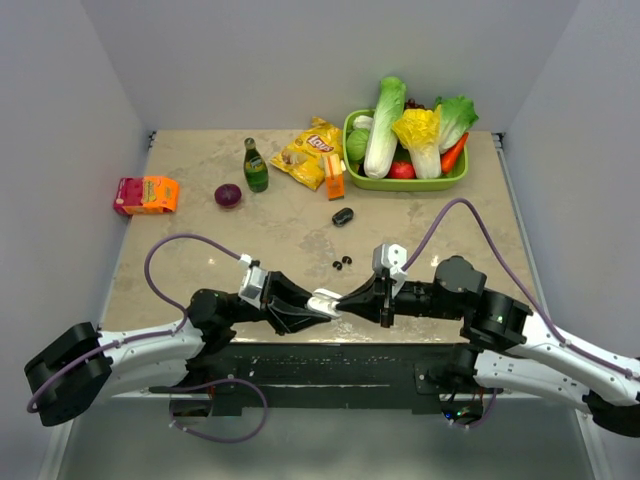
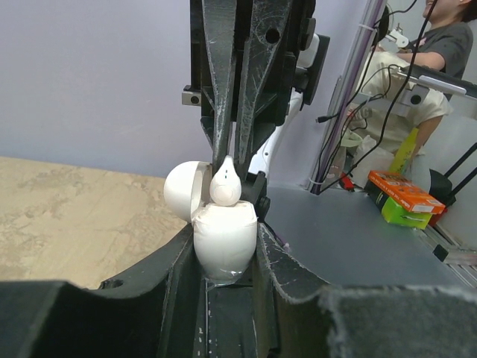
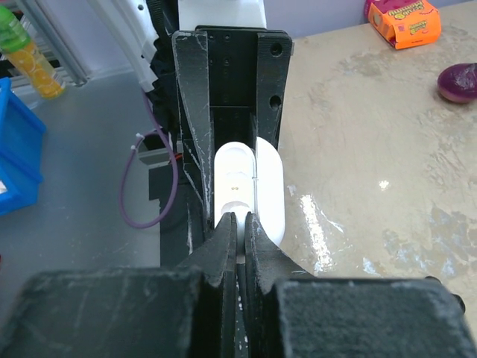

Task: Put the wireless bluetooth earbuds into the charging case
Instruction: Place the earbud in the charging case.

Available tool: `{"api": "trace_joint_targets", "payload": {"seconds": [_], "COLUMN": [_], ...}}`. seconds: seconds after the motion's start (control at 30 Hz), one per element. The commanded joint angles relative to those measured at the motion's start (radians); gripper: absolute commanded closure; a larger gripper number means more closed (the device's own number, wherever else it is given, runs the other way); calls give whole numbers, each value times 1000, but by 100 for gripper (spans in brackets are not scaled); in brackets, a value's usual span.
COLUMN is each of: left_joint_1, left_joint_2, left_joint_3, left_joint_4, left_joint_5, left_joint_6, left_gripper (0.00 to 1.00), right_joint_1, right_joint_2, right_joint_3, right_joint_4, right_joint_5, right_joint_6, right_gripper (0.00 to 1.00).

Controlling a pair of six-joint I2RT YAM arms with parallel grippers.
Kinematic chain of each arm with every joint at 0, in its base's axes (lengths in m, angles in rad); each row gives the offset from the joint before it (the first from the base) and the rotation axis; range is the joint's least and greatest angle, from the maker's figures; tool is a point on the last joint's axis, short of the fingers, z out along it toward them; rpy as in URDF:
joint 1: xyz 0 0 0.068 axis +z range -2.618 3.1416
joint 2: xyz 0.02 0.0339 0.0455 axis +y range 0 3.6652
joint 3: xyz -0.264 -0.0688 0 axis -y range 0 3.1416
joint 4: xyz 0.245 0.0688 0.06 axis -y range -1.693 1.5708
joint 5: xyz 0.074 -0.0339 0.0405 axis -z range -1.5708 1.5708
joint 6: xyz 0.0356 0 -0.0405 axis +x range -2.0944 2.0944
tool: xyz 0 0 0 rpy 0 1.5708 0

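Presently a white earbud (image 2: 225, 188) is held upright at the mouth of the white case (image 2: 223, 242). Its rounded body is at the rim, and its narrow upper end is pinched between the fingers of the right tool (image 3: 238, 226), which are pressed together on it. The case is clamped at its sides by the left tool (image 1: 316, 305) and is carried above the near part of the surface (image 1: 200, 250), with its lid (image 2: 182, 190) swung open to one side. Whether the earbud is already partly seated in its pocket cannot be told, nor can it be seen whether a second white earbud is inside. Two black earbuds (image 1: 342, 263) are lying on the surface just beyond the tools. A black case (image 1: 343, 216) is seen farther back, apart from them.

The step in hand is judged to be the lowering of the white earbud into its pocket, and several faults can be foreseen.

- **Jamming:** If the earbud is pushed down while tilted or turned the wrong way, it may be jammed across the opening instead of being seated.
- **Slipping:** Because it is tiny and smooth against the broad fingers, it may be squeezed out sideways under pressure.
- **Early release:** If it is let go before it is seated, it may be tipped out and lost over the near edge.
- **Contact with the case:** The open lid may be struck by the right tool, or the rounded case may be twisted in the left tool's clamp by an off-centre push.
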Motion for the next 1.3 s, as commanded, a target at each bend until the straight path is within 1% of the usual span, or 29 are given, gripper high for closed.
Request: {"api": "trace_joint_targets", "payload": {"seconds": [0.0,0.23,0.73,0.77,0.83,0.87,0.97,1.13,1.23,1.27], "left_joint_1": [6,6,6,6,6,6,6,6,6,6], "left_joint_2": [-13,-19,-53,-53,-53,-53,-48,-51,-62,-67], "left_joint_3": [33,35,44,46,44,44,38,35,24,18], "left_joint_4": [163,170,153,151,147,145,145,144,110,82], "left_joint_5": [13,0,-39,-39,-39,-39,-42,-51,-75,-85], "left_joint_6": [-14,-10,12,12,13,15,17,24,49,58], "left_gripper": [100,100,100,100,100,100,100,100,100,100], "right_joint_1": [5,16,50,50,50,50,50,50,50,50], "right_joint_2": [-7,16,13,13,20,18,13,4,-43,-95], "right_joint_3": [29,17,-9,-8,-4,-4,-1,-4,14,19], "right_joint_4": [33,57,51,51,51,53,64,108,111,111], "right_joint_5": [41,25,87,90,101,107,128,144,174,205], "right_joint_6": [1,14,34,38,47,52,67,86,93,98], "right_gripper": [100,100,99,91,80,72,65,58,55,53]}}
